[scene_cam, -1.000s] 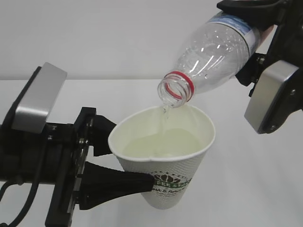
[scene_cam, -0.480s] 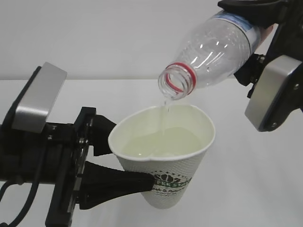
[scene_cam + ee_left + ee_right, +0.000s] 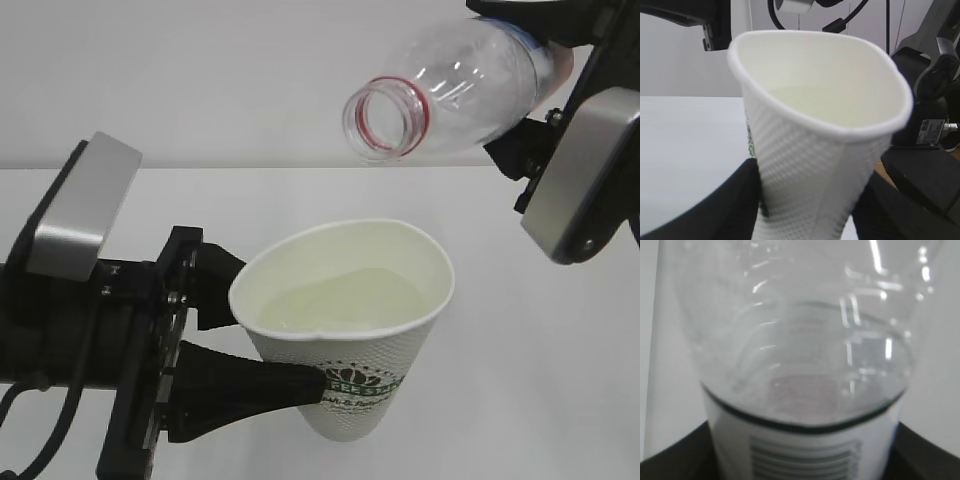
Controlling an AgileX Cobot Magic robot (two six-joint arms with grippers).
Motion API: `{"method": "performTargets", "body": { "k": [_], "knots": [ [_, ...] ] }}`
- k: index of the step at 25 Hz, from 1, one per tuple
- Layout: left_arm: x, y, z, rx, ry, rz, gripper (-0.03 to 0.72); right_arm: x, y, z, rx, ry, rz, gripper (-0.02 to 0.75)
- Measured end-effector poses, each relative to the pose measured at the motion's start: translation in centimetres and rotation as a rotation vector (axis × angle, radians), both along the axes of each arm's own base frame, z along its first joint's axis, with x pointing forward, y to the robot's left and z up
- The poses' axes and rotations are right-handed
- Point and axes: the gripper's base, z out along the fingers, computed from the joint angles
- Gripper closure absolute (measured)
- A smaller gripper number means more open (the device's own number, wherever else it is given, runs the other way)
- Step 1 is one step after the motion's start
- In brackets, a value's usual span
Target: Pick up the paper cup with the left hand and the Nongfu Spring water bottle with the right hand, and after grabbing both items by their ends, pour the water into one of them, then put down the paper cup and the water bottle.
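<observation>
Near the middle of the exterior view, the paper cup [image 3: 345, 330] is held upright above the table [image 3: 520, 400], clamped low on its wall by the left hand [image 3: 300, 385], so that the water [image 3: 340, 305] inside is kept level. Above and to the right, the Nongfu Spring water bottle [image 3: 450, 85] is gripped around its body by the right hand [image 3: 540, 100], nearly level, its uncapped mouth clear of the rim; no stream is seen.

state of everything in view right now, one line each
paper cup: upright, held off the table, squeezed out of round, holds water
water: in the cup, none pouring
Nongfu Spring water bottle: uncapped, tipped, mouth above the cup
left hand: shut on the cup near its base
right hand: gripping the bottle's far end
</observation>
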Motion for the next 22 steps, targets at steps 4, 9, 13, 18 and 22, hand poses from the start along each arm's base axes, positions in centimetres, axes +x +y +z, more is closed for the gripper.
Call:
{"method": "performTargets", "body": {
  "k": [4,9,13,18,22],
  "knots": [
    [0.01,0.0,-0.02,0.002,0.0,0.001,0.288,0.0,0.0,0.0,0.037,0.034,0.005,0.257],
    [-0.01,0.02,-0.06,0.003,0.001,0.002,0.288,0.0,0.0,0.0,0.089,0.081,0.011,0.257],
    [-0.02,0.02,-0.07,0.004,0.002,0.002,0.288,0.0,0.0,0.0,0.133,0.121,0.017,0.257],
    [-0.05,0.04,-0.11,0.004,0.003,0.002,0.288,-0.01,0.01,0.01,0.18,0.162,0.023,0.257],
    [-0.05,0.04,-0.11,0.004,0.003,0.002,0.288,-0.01,0.01,0.01,0.235,0.213,0.03,0.257]
  ]
}}
